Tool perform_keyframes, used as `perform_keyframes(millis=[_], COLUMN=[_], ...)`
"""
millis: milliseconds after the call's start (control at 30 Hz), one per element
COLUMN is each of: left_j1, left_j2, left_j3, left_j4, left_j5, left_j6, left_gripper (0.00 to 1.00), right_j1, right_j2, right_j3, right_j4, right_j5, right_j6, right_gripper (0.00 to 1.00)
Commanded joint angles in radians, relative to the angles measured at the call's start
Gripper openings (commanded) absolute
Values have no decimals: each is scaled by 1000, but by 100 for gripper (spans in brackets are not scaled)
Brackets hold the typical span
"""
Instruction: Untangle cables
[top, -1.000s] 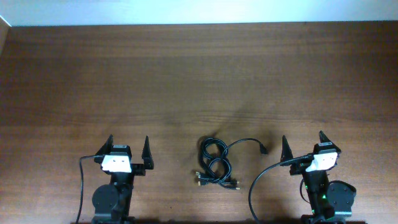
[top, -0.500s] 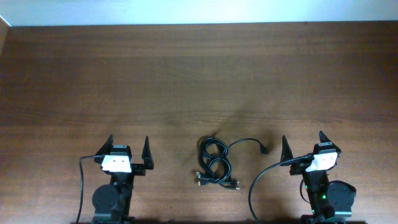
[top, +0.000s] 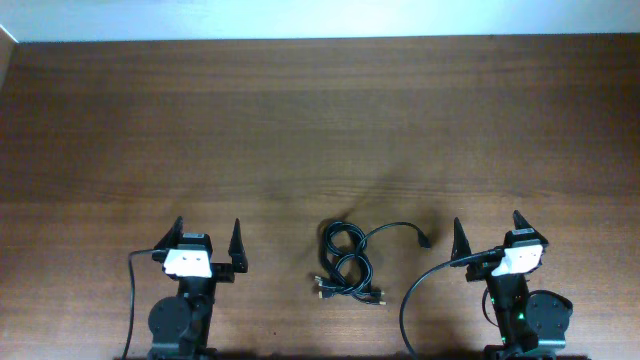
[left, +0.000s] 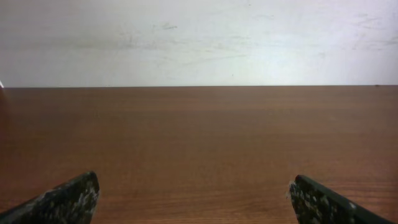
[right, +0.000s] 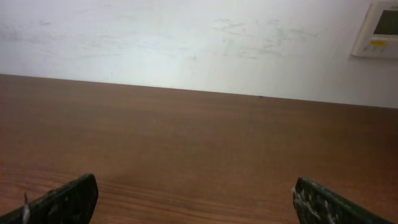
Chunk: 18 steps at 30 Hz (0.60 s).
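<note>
The cables lie in a small tangle of thin black loops on the wooden table, near the front edge between the two arms. One strand runs right to a small plug; other plug ends poke out at the lower left. My left gripper stands open to the left of the tangle, nothing between its fingers. My right gripper stands open to the right, also holding nothing. Both wrist views show only bare table between wide-apart fingertips; the cables are out of view there.
A thick black arm wire curves beside the right arm base, and another runs down by the left base. A white wall rises behind the table's far edge, with a small wall panel at the right.
</note>
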Motion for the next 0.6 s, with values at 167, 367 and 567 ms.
perform_keyframes(millis=[167,367,567], left_j1=[7,7,7], left_j2=[2,2,35], left_j3=[14,56,110], left_j4=[3,-51,-118], left_j5=[49,48,48], left_j6=[15,15,14], left_gripper=[99,99,99], right_j1=[8,8,8], right_j2=[-10,-10,-10], right_j3=[-5,-5,-5], right_j4=[-5,-5,-5], right_j5=[-5,-5,-5], right_j6=[-7,-7,-7], right_gripper=[99,99,99])
